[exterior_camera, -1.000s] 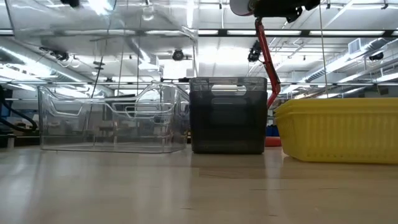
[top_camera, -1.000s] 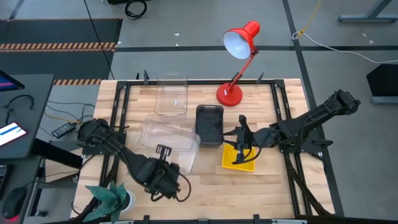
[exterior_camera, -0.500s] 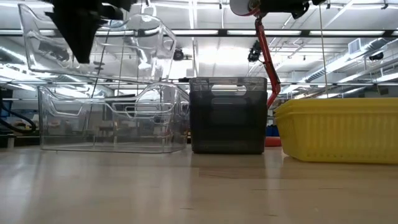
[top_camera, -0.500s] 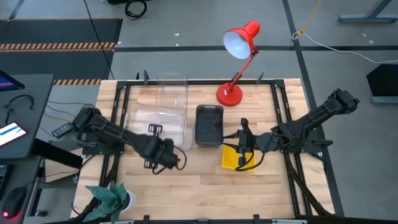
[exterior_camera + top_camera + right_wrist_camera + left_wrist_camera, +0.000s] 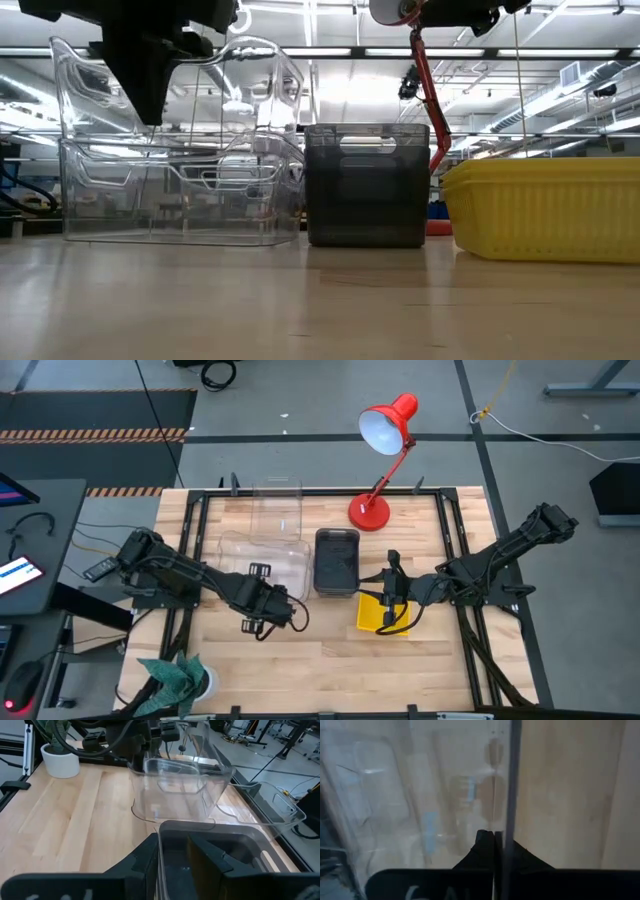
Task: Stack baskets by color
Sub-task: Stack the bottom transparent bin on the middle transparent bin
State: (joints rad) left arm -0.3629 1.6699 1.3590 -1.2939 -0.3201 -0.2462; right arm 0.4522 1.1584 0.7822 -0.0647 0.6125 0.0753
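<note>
My left gripper (image 5: pixel 259 575) is shut on a clear basket (image 5: pixel 262 555) and holds it in the air left of centre. A second clear basket (image 5: pixel 277 510) rests flat on the table just beyond it. A dark grey basket (image 5: pixel 337 560) stands on its base at the centre, and a yellow basket (image 5: pixel 385 615) sits to its near right. My right gripper (image 5: pixel 365 573) hangs open above the grey basket's right side (image 5: pixel 215 832) and holds nothing. My left gripper pinches the held clear basket's near wall (image 5: pixel 507 820) at its rim between the two fingers (image 5: pixel 482 845). The fingers come steeply from above. The basket hangs below them roughly upright with its opening up, clear of the table.
A red desk lamp (image 5: pixel 372 510) stands at the far edge behind the grey basket. A potted plant (image 5: pixel 180 680) sits at the near left corner. Black frame rails (image 5: pixel 190 560) run along the table's sides. Bare wood (image 5: pixel 320 660) lies near the front middle.
My left gripper has carried the clear basket from the near part of the table toward the far edge and down. The basket has levelled out from a skewed tilt and now hangs lower, close to the resting clear basket.
</note>
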